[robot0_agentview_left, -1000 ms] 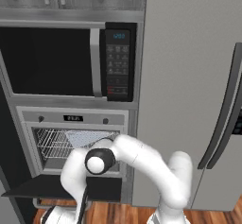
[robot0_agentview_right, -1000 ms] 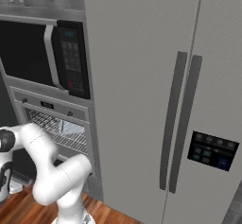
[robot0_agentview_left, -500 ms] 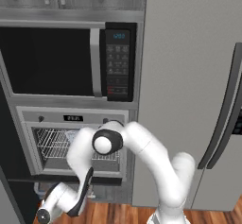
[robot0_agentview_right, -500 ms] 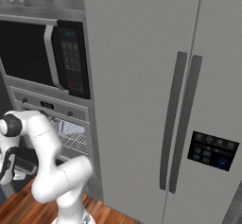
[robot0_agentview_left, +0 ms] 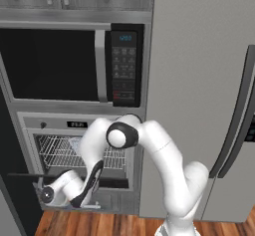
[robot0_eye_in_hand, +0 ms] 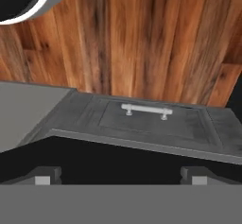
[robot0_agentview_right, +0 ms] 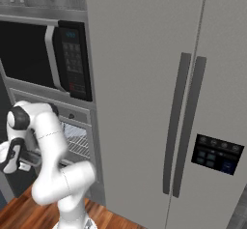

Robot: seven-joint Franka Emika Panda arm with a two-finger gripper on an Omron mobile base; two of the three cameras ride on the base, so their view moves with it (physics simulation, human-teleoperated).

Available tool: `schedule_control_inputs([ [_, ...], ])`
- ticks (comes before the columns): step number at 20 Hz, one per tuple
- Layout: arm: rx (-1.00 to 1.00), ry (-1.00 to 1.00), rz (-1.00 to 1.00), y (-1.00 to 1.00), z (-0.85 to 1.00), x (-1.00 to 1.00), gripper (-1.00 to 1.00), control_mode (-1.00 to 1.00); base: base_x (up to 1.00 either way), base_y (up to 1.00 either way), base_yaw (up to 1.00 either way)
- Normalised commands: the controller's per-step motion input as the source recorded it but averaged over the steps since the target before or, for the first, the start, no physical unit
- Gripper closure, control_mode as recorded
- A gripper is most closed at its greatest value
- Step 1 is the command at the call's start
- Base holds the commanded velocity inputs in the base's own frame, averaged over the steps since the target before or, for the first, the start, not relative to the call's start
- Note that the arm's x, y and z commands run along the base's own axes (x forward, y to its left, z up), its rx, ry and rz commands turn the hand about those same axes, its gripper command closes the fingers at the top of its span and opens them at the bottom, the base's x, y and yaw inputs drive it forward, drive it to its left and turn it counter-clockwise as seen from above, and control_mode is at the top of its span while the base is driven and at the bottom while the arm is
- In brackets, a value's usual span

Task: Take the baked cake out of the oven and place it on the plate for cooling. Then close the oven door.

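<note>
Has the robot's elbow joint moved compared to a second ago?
Yes. In the left base view the dark elbow joint has risen and shifted right against the oven, from in front of its opening to its upper right corner.

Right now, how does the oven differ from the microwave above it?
The oven stands open, its door folded down, so its wire racks show; the microwave is shut behind a dark window. The oven's opening is lower and shallower than the microwave's tall front. The microwave carries a keypad at its right; the oven has a small display on top. Both sit in the same steel-framed column.
</note>
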Motion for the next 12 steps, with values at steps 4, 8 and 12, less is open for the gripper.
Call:
schedule_control_inputs([
  [4,0.04,0.29,0.00,-0.23,0.40,0.64,-1.00,-1.00,0.00,0.00,0.00],
  [8,0.03,0.29,0.00,-0.25,0.40,0.66,-1.00,-1.00,0.00,0.00,0.00],
  [12,0.00,0.28,0.00,-0.23,0.31,0.72,-1.00,-1.00,0.00,0.00,0.00],
])
